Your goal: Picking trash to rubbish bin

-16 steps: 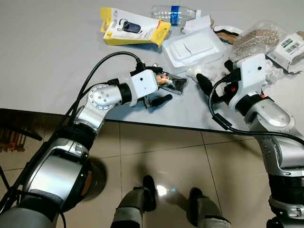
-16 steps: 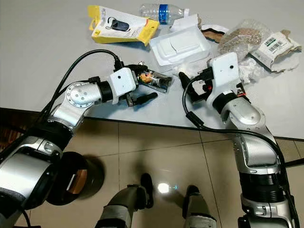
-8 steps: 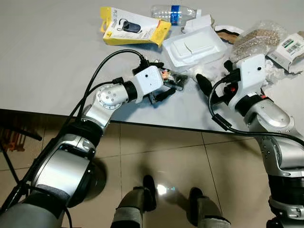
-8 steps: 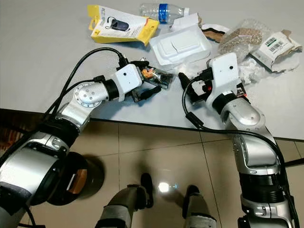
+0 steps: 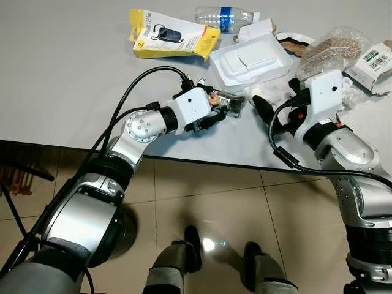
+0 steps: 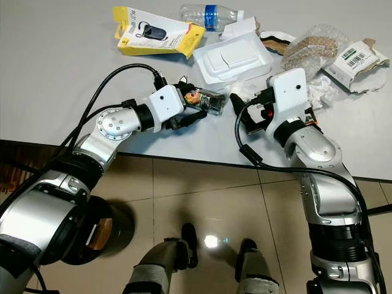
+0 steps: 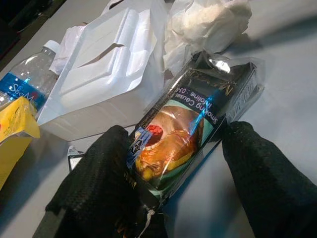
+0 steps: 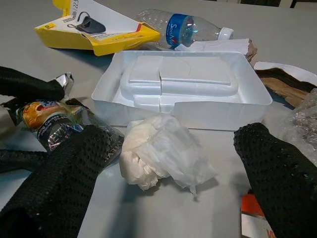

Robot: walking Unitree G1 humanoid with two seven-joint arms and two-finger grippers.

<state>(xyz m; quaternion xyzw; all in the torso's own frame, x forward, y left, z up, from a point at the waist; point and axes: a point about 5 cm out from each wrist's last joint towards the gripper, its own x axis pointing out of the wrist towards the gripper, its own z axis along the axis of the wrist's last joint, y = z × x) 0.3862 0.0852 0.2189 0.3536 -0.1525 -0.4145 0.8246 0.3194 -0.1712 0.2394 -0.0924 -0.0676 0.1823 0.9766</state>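
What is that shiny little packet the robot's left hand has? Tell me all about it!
The packet is a small flat box in crinkly clear plastic, dark with teal, an orange-brown picture and white print saying "Smoking Causes". It lies flat on the grey table, beside the white tray and crumpled tissue. The left gripper has its jaws on either side of it, one finger touching its edge.

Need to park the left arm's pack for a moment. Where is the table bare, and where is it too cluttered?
Bare: the wide grey stretch of table on the robot's left, below the yellow package, and the near-edge strip between the left gripper and right gripper. Crowded: the far right, around the white tray, bottle, crumpled tissue and bagged packets.
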